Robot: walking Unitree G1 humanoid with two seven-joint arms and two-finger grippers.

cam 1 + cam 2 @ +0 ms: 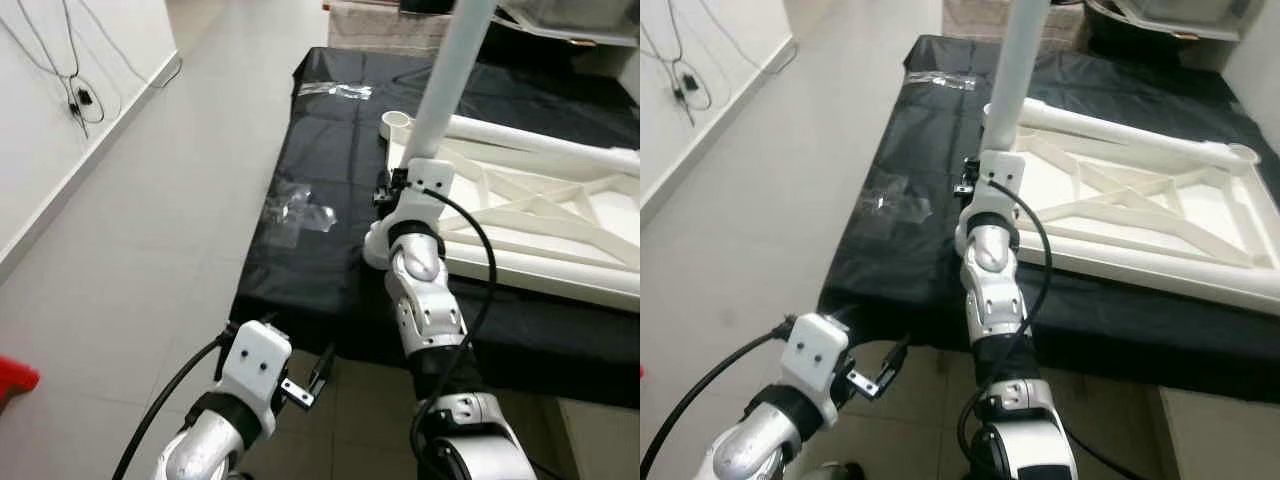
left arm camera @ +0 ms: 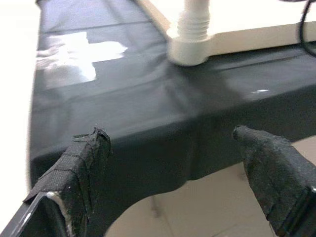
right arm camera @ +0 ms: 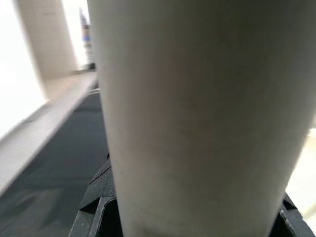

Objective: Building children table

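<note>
Left eye view: right gripper [image 1: 392, 186] grips one upright table leg [image 1: 452, 70].

My head views are evenly lit and fairly sharp, with glare on the clear tape [image 1: 300, 208] and pale floor [image 1: 150, 250]. My left wrist view blows out white up top. My right wrist view is blurred, the leg [image 3: 197, 113] too close to focus.

- The table frame [image 1: 1140, 215] was laid flat on the cloth-covered surface [image 1: 900, 250].
- A table leg [image 1: 450, 75] was stood upright at the frame's near-left corner.
- Strips of clear tape were stuck on the cloth, left of the frame.
</note>
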